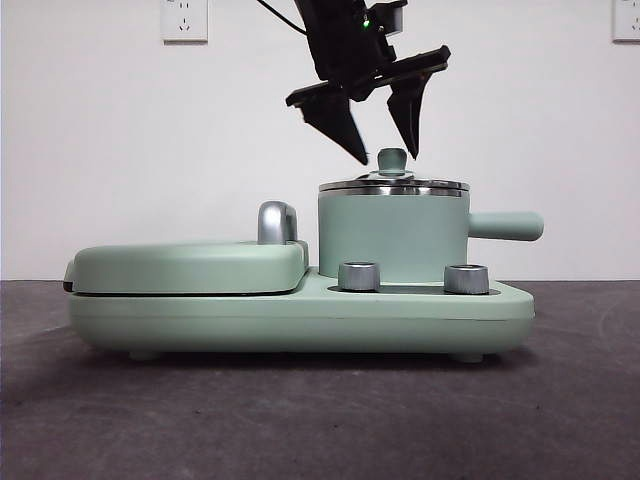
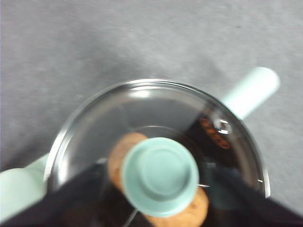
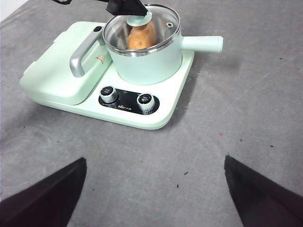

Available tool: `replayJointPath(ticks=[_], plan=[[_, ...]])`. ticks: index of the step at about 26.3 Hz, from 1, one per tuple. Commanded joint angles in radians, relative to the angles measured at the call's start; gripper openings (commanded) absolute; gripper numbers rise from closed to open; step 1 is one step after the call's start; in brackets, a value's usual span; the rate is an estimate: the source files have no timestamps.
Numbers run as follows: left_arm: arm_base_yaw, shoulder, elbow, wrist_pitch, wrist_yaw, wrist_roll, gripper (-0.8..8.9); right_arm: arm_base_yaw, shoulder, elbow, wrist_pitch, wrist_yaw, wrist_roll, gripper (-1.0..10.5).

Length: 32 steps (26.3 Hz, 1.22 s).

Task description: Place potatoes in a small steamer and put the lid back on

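Note:
The small steamer (image 1: 392,235) stands on the right of the mint-green cooker base (image 1: 300,315); its side handle (image 1: 505,226) points right. The glass lid (image 1: 393,185) sits on its rim, with the knob (image 1: 392,159) on top. The potato (image 3: 141,37) lies inside, seen through the glass, and also shows in the left wrist view (image 2: 117,161). My left gripper (image 1: 388,156) is open just above the lid, with one jaw on either side of the knob (image 2: 160,176) and not touching it. My right gripper (image 3: 156,189) is open and empty, back from the cooker over the bare table.
The flat mint-green griddle cover (image 1: 190,265) with a steel handle (image 1: 277,222) fills the left of the base. Two steel dials (image 1: 359,276) (image 1: 466,279) sit on the front. The grey tabletop (image 3: 246,118) surrounds the cooker. Wall outlets (image 1: 184,18) are behind.

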<state>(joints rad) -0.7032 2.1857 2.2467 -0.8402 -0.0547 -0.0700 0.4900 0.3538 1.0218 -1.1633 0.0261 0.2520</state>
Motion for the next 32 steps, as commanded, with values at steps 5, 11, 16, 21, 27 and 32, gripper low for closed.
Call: replayJointPath(ticks=[5, 11, 16, 21, 27, 32], plan=[[0.003, -0.126, 0.037, -0.195, -0.018, 0.026, 4.06, 0.005, 0.002, 0.006, 0.011, 0.000, 0.010, 4.6], [-0.004, -0.307, 0.024, -0.500, 0.003, 0.031, 4.04, 0.005, 0.006, 0.006, 0.014, -0.003, 0.002, 4.6], [-0.005, -0.517, -0.174, -0.494, 0.002, 0.028, 4.04, 0.005, 0.010, 0.006, 0.019, -0.058, 0.002, 4.6], [-0.005, -0.758, -0.488, -0.381, 0.003, -0.002, 4.04, 0.005, 0.010, 0.006, 0.040, -0.082, 0.002, 4.7], [-0.005, -1.121, -0.918, -0.163, 0.003, -0.057, 4.04, 0.005, 0.010, 0.006, 0.096, -0.113, -0.003, 4.6], [-0.005, -1.437, -1.218, 0.042, 0.002, -0.109, 4.04, 0.005, 0.010, 0.006, 0.104, -0.112, -0.006, 4.6]])
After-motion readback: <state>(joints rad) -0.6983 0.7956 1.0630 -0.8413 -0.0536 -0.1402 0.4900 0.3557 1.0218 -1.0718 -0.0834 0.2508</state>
